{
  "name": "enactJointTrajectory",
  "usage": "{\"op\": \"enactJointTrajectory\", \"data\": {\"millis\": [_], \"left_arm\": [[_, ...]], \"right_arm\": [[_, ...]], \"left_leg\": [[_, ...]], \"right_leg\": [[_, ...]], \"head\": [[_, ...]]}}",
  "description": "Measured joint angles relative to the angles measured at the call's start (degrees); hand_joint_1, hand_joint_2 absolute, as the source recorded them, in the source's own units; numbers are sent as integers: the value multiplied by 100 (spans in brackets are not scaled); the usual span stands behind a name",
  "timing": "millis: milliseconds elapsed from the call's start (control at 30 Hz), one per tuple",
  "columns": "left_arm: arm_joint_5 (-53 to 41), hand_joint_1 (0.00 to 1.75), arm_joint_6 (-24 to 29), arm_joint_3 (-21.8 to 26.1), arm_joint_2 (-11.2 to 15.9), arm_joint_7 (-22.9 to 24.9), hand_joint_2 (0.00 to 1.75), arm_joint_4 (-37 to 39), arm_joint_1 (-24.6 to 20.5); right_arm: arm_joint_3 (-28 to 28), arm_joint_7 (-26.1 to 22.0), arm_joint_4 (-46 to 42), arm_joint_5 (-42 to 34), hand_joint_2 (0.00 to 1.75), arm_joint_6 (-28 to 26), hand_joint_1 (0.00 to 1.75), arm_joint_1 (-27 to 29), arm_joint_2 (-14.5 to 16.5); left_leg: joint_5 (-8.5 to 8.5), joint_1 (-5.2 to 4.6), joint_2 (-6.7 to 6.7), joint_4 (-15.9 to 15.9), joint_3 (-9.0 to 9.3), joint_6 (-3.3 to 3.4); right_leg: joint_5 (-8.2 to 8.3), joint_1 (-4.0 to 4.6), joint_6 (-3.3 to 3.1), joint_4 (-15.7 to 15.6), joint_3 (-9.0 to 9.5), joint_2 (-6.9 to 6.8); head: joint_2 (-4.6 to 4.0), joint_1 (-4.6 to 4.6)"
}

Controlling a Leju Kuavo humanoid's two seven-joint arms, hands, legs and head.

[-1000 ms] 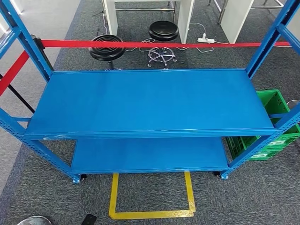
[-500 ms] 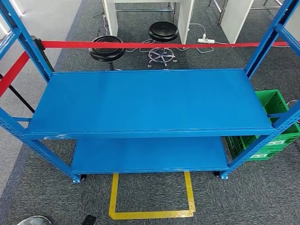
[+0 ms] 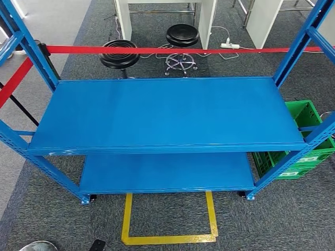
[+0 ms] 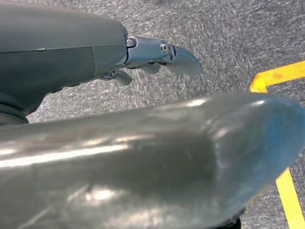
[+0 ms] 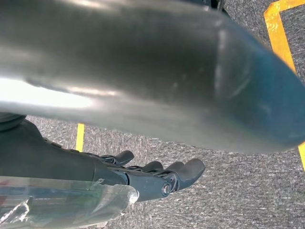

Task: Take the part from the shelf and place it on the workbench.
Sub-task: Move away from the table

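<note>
While the head view looks down on a blue steel shelf (image 3: 166, 112), its upper board and the lower board (image 3: 166, 172) beneath it showing plain blue surfaces, the wrist views look at the floor. A yellow floor marking (image 3: 169, 239) outlines a box on the grey carpet (image 3: 276, 219) just near of the shelf. A green crate (image 3: 306, 117) sits at the shelf's right end, and two black stools (image 3: 119, 54) stand on the far side, behind a red bar (image 3: 158, 50).

The left wrist view adds the left robot hand (image 4: 158, 52) over the carpet beside a strip of the yellow marking; its fingers (image 4: 183, 59) are stretched out nearly straight, apart from the thumb, with nothing in them.

The right wrist view adds the right robot hand (image 5: 158, 176), its dark fingers also extended over the carpet. A clear, glossy film-like thing (image 5: 72, 202) lies right along this hand's side. I cannot tell whether the hand grips it, nor whether it is the part.
</note>
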Motion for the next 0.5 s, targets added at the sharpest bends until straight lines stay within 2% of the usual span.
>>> {"op": "enactJointTrajectory", "data": {"millis": [67, 133, 200, 300, 500], "left_arm": [[-11, 0, 23, 9, -1, -17, 87, 0, -2], [-63, 0, -1, 11, -1, -67, 87, 0, -5], [-104, 0, -9, 17, -2, -139, 0, 0, -8], [-154, 0, 91, 33, -11, -138, 0, 0, -26], [-180, 0, 85, 54, -16, -117, 0, 0, -51]], "right_arm": [[-7, -36, 0, 13, 175, -10, 0, 1, 0], [-12, -97, 0, 34, 87, -12, 0, 1, 0], [-21, -130, 1, -2, 0, 96, 0, 1, 0], [-40, -93, 2, -56, 0, 337, 0, 2, 0], [-45, -104, 2, -55, 0, 371, 0, 2, 0]], "left_leg": [[0, 0, 0, 0, 0, 0], [0, 0, 0, 0, 0, 0], [0, 1, 0, 0, 0, 0], [0, 1, 0, 0, 0, 0], [0, 1, 0, 0, 0, 0]], "right_leg": [[0, 0, 0, 0, 0, 0], [0, 0, 0, 0, 0, 0], [0, 1, 0, 0, 0, 0], [0, 1, 0, 0, 0, 0], [0, 1, 0, 0, 0, 0]], "head": [[0, 0], [1, 0], [1, -1], [0, 0], [1, 0]]}}
